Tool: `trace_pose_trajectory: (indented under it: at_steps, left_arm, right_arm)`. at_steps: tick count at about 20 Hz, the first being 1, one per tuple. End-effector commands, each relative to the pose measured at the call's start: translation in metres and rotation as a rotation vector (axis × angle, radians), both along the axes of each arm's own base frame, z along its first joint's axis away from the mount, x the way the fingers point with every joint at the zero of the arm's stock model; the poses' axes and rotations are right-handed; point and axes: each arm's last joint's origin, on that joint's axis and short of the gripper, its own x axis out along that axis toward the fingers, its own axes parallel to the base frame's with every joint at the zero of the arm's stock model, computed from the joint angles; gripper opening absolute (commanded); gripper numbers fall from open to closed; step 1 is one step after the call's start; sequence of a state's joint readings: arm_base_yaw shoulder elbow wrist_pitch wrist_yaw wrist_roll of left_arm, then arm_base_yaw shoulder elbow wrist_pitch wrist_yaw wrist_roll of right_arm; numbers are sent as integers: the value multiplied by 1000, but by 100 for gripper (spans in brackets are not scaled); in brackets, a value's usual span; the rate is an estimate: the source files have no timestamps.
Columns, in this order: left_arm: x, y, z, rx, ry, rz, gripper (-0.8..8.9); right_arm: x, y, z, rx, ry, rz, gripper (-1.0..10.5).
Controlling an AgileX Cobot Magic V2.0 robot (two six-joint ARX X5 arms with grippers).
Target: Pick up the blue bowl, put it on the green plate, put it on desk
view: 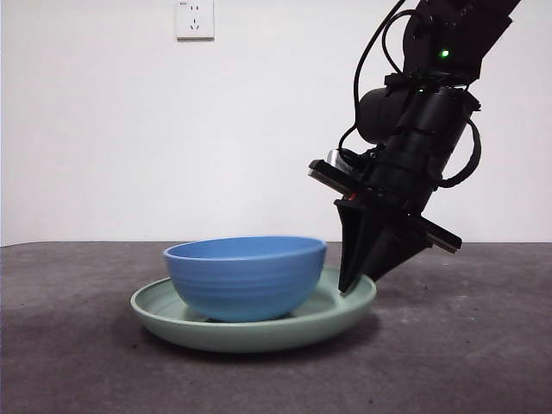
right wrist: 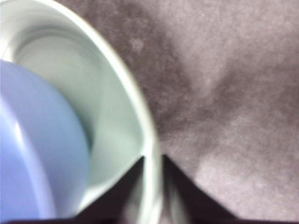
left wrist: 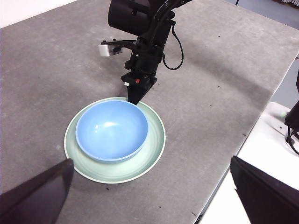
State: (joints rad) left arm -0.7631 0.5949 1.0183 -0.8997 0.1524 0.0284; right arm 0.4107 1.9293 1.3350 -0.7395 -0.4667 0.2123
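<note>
The blue bowl point(view: 246, 276) point(left wrist: 112, 130) point(right wrist: 37, 149) sits upright inside the green plate point(view: 259, 332) point(left wrist: 152, 149) point(right wrist: 112, 121), which rests slightly tilted on the desk point(view: 466, 345) point(left wrist: 210, 84). My right gripper point(view: 349, 286) point(left wrist: 134, 100) point(right wrist: 153, 161) reaches down at the plate's rim on the side away from the left arm. Its jaws are pinched onto that rim, one inside and one outside. The bowl stands just beside them. My left gripper point(left wrist: 152, 161) hangs high above the desk, open and empty.
A white wall with a socket point(view: 194, 17) backs the desk. The desk's edge point(left wrist: 243, 140) runs past the plate, with a white surface point(left wrist: 275, 135) beyond it. Bare desk surrounds the plate.
</note>
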Motion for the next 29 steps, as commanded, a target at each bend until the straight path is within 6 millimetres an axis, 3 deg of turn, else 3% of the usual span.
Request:
trace_pose_trajectory:
  at_steps: [1, 5, 7, 11, 14, 16, 20, 25, 29]
  left_arm:
    - [0, 0, 3, -6, -19, -8, 563]
    - [0, 0, 3, -5, -18, -8, 563]
    - [0, 0, 3, -5, -18, -8, 563]
    - [0, 0, 3, -5, -18, -8, 563]
    - [0, 0, 3, -6, -19, -8, 563]
    - [0, 0, 3, -6, -19, -8, 563]
    - [0, 0, 3, -6, -19, -8, 563]
    - [0, -1, 4, -10, -23, -8, 562]
    - [2, -2, 10, -59, -73, -7, 562]
  right_arm:
    - [4, 3, -1, -10, -28, 32, 235]
    - [5, -5, 9, -26, -59, 18, 360]
    - [4, -14, 23, -43, -100, 4, 415]
    - [-12, -37, 70, -31, -188, -17, 508]
    - [-43, -50, 117, -38, -289, -17, 515]
    - [-68, -59, 147, -74, -375, -32, 586]
    - [-126, -80, 195, -65, -523, -29, 616]
    - [-191, -99, 220, -46, -581, 1, 615]
    - [-218, -108, 227, -43, -608, 19, 615]
